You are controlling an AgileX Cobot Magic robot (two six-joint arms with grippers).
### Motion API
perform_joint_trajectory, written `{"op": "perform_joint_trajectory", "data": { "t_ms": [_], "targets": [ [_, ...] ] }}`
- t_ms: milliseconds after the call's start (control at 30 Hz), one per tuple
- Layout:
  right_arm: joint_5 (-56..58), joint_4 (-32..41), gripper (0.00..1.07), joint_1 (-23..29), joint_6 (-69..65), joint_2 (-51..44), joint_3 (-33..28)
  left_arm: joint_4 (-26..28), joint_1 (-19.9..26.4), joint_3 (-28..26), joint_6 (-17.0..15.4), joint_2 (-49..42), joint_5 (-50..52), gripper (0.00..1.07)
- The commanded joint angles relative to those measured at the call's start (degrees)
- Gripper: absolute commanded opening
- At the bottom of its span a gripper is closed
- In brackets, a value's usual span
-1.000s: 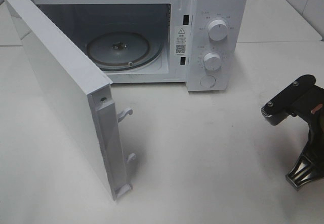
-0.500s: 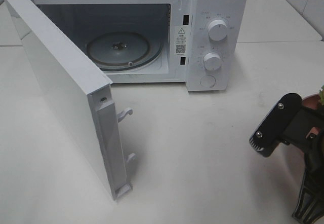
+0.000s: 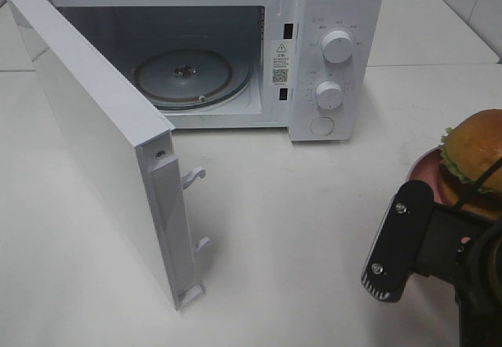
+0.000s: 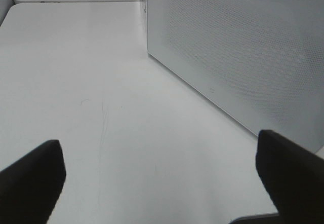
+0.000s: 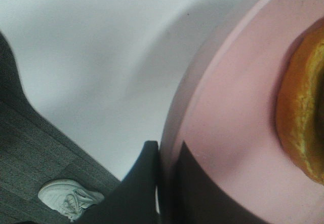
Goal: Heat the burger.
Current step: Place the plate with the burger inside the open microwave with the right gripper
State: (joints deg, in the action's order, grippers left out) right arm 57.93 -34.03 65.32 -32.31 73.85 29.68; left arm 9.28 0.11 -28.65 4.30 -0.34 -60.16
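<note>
Burger [image 3: 477, 144] now in view: glossy bun, lettuce frill; right tool [image 5: 164, 154] clamps pink plate [image 5: 228, 107] rim.

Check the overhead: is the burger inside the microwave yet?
No, the burger sits on the pink plate at the right edge of the view, well outside the open microwave.

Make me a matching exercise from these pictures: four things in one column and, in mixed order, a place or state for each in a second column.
Things
1. door
2. burger
3. plate
4. turntable

Places or states
A. pinched at its rim by the right pincer
B. inside the microwave, bare
C. swung open
D. sitting on the plate

Pairs: 1-C; 2-D; 3-A; 4-B
</note>
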Motion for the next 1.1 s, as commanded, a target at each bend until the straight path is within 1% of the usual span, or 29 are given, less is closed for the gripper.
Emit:
{"op": "perform_joint_trajectory", "data": {
  "t_ms": [33, 67, 167, 233, 333, 600, 667, 967, 1067, 1100],
  "targets": [
    [2.41, -3.04, 0.00, 2.98, 2.01, -0.46, -0.23, 0.00, 0.06, 0.11, -0.06, -1.38, 0.74, 0.94],
    [2.29, -3.04, 0.00, 4.53, 3.27, -0.46, -0.23, 0.00, 0.06, 0.11, -0.06, -1.38, 0.74, 0.94],
    [2.29, -3.04, 0.00, 5.33, 3.95, -0.46, -0.23, 0.00, 0.06, 0.11, -0.06, -1.38, 0.74, 0.94],
    [1.60, -3.04, 0.00, 7.73, 6.65, -0.46, -0.23, 0.00, 0.06, 0.11, -0.06, -1.38, 0.74, 0.94],
    [-0.06, -3.09, 0.00, 8.42, 8.88, -0.46, -0.23, 0.00, 0.06, 0.11, -0.06, -1.38, 0.74, 0.94],
    [-3.44, -3.09, 0.00, 8.42, 14.09, -0.46, -0.23, 0.00, 0.06, 0.11, -0.06, -1.38, 0.74, 0.94],
    [-5.44, -3.32, 0.00, 8.42, 17.88, -0.46, -0.23, 0.00, 0.06, 0.11, -0.06, -1.38, 0.74, 0.94],
    [-7.33, -3.50, 0.00, 8.42, 20.05, -0.46, -0.17, 0.00, 0.06, 0.11, -0.06, -1.38, 0.74, 0.94],
    [-9.45, -3.67, 0.00, 8.42, 20.23, -0.46, -0.17, 0.00, 0.06, 0.11, -0.06, -1.38, 0.74, 0.94],
    [-11.46, -4.70, 0.00, 8.42, 21.03, -0.46, -0.17, 0.00, 0.06, 0.11, -0.06, -1.38, 0.74, 0.94]
  ]
}}
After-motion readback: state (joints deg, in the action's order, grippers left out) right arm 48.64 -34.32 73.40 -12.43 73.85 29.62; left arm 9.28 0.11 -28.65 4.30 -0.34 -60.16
